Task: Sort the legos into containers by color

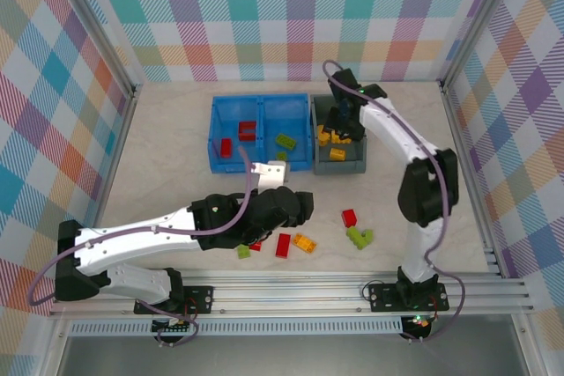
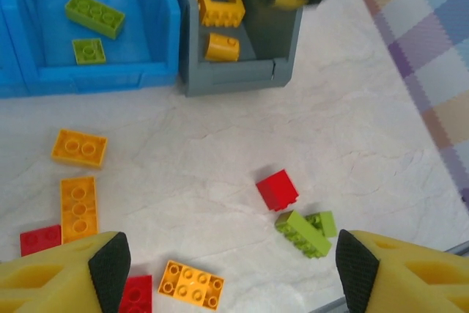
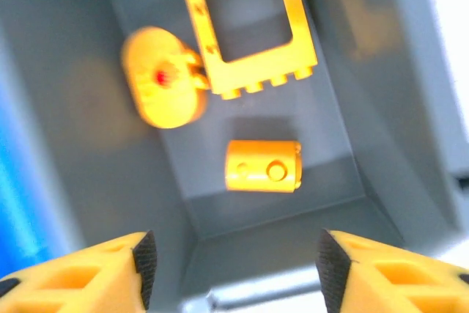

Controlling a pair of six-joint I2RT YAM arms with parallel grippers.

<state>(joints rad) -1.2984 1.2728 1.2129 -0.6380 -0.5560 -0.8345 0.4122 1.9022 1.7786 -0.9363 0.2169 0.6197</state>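
My left gripper [image 1: 301, 204] [image 2: 233, 273] hangs open and empty above the loose legos on the table: a red cube [image 2: 277, 189], joined lime green bricks [image 2: 302, 232], a yellow-orange flat brick [image 2: 191, 284] and more yellow [image 2: 78, 207] and red [image 2: 40, 240] ones to the left. My right gripper [image 1: 340, 126] [image 3: 238, 269] is open and empty over the grey bin [image 1: 339, 165], which holds a yellow frame [image 3: 245, 23], a blurred round yellow piece [image 3: 165, 86] and a small rounded yellow brick [image 3: 263, 166]. The blue bin [image 1: 260, 100] has red bricks [image 1: 226, 148] on the left and green bricks [image 2: 94, 14] on the right.
The two bins stand side by side at the back centre. The checked enclosure walls and metal posts [image 1: 467, 129] close in both sides. An aluminium rail [image 1: 352, 292] runs along the near edge. Bare table lies right of the grey bin [image 2: 352, 130].
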